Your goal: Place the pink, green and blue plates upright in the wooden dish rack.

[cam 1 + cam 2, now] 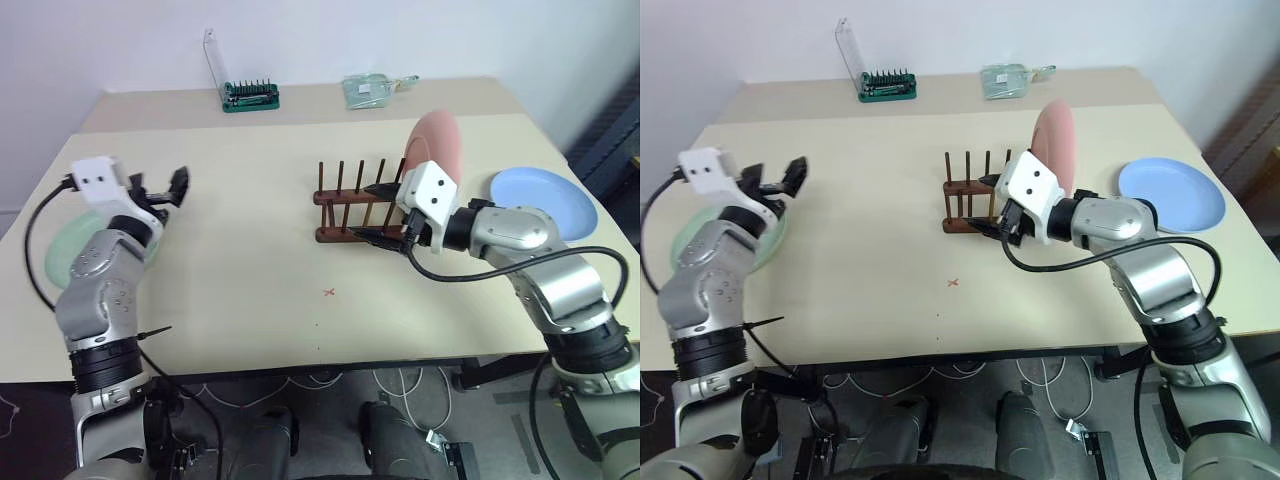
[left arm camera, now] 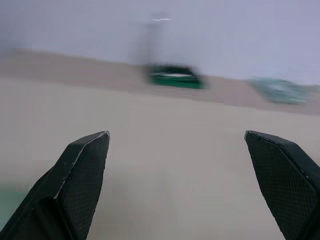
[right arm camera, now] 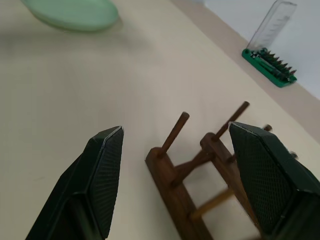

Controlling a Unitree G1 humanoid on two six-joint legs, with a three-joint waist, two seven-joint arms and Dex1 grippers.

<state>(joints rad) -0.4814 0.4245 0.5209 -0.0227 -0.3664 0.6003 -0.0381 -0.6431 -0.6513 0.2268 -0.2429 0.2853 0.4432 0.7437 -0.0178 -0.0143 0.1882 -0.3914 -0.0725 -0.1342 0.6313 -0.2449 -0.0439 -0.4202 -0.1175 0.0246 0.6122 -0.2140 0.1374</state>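
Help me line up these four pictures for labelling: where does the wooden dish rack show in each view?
Left eye view: wooden dish rack right of centre, beside the right tool, the pink plate upright at its right end.
Right eye view: rack at centre.
Left wrist view: not in it.
Right wrist view: rack between the fingers.
Shared landmark: the green tool holder.

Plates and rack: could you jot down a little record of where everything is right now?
pink plate: upright in the rack, at its right end
rack: mid-table, other slots free
green plate: flat on the table, left side, under the left arm
blue plate: flat, right side
left end effector: open, holding nothing, above the table
right end effector: open, at the rack, holding nothing
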